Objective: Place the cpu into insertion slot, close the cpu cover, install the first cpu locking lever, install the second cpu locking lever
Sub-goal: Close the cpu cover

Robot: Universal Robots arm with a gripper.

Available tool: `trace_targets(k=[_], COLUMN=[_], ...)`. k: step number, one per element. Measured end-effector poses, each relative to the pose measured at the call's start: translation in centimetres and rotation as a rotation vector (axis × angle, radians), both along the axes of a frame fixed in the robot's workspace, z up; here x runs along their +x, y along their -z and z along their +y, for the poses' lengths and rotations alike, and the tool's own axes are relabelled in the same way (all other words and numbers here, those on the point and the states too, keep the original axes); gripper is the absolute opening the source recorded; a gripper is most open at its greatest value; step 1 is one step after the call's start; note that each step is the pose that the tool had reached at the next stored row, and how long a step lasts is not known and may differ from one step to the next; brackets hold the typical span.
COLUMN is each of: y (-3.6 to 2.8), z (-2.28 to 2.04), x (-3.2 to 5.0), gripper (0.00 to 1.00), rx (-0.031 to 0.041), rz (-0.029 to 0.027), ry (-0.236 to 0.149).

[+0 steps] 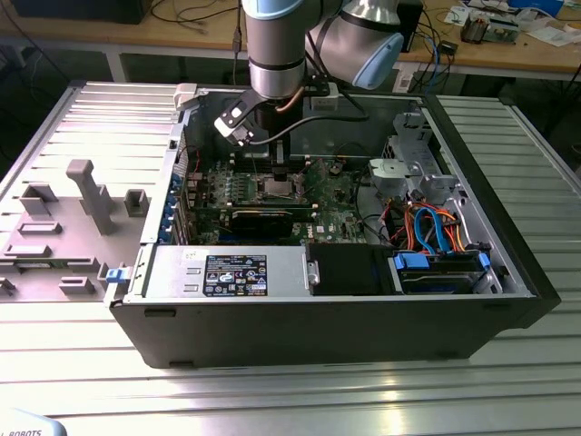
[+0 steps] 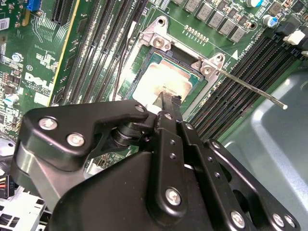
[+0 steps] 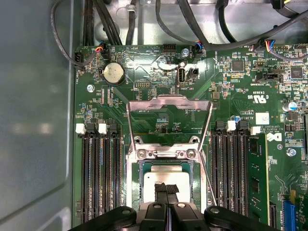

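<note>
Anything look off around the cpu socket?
Nothing looks damaged or askew. The cpu lies square in the insertion slot, with the gripper right over it. The cpu cover stands flipped open and one locking lever sticks out unlatched, so the socket is simply not closed yet.

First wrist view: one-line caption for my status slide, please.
Gripper, shut, at the cpu lying in the insertion slot; cpu cover open.

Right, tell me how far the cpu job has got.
Done: the cpu lies in the slot. In hand: the end effector, shut, sits over the cpu. Left: the cover is folded back open, and a lever sticks out unlatched.
</note>
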State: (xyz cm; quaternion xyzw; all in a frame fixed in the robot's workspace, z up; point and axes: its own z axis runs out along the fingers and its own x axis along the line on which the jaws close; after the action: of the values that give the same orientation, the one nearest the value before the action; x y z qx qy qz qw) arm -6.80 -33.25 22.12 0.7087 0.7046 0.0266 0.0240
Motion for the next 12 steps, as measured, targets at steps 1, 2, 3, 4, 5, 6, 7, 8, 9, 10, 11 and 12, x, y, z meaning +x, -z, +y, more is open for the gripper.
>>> trace_targets(k=[1,2,3,4,5,6,7,8,9,10,11,12], y=[0.0,0.01,0.02,0.02,0.01,0.01,0.02,0.01,-0.01,-0.13,-0.31,-0.46], z=[0.0,0.0,0.0,-0.01,-0.01,-0.01,0.0,0.0,0.0,0.0,0.0,0.0], x=[0.18,0.53,0.73,0.77,0.77,0.77,0.78,0.78,0.78,0.78,0.78,0.79], gripper=[0.11,0.11,0.11,0.11,0.11,0.11,0.11,0.11,0.11,0.11,0.11,0.11], rx=[-0.0001,-0.0001,-0.0001,-0.0002,-0.0002,-0.0003,-0.0002,-0.0002,-0.0003,-0.0004,-0.0008,-0.0016], rz=[0.0057,0.0201,0.029,0.0305,0.0307,0.0308,0.0307,0.0307,0.0308,0.0308,0.0307,0.0307], ry=[0.0,0.0,0.0,0.0,0.0,0.0,0.0,0.0,0.0,0.0,0.0,0.0])
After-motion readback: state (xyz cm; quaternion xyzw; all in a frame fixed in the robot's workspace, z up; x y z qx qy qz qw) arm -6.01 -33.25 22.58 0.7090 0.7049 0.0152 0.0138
